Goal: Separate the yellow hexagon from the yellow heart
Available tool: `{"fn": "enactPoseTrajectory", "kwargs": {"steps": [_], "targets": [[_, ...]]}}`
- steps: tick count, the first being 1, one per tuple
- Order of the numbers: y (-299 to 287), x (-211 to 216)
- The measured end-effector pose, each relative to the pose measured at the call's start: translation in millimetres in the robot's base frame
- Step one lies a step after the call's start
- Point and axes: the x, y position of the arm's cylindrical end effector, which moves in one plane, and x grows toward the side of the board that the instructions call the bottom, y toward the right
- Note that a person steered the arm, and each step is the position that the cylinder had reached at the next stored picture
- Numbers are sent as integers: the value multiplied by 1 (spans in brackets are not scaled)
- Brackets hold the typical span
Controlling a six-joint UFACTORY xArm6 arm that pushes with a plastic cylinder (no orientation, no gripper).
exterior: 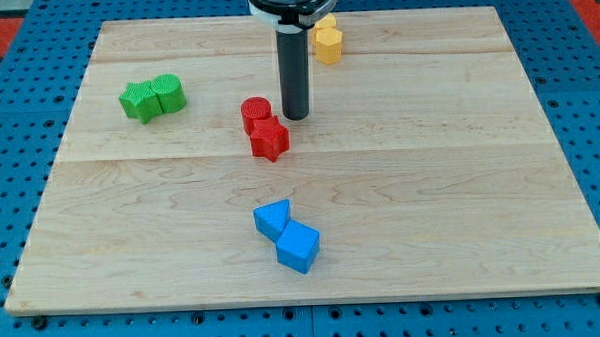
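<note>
Two yellow blocks touch each other at the view's top, right of centre. The nearer one (327,47) looks like the yellow hexagon. The one behind it (326,26) looks like the yellow heart and is partly hidden by the arm. My tip (295,117) rests on the board below and to the left of the yellow pair, clearly apart from them. It stands just right of the red cylinder (255,112).
A red star (270,140) touches the red cylinder below it. A green star (138,101) and a green rounded block (169,93) sit together at the left. Two blue blocks, a wedge-like one (273,218) and a cube (299,247), touch near the bottom centre. The wooden board (461,183) lies on a blue pegboard.
</note>
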Motion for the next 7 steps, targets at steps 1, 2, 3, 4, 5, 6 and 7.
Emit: {"fn": "enactPoseTrajectory", "kwargs": {"steps": [1, 2, 3, 4, 5, 6, 7], "targets": [[0, 0], [0, 0], [18, -24], [51, -55], [88, -121], [100, -171], [48, -166]]}}
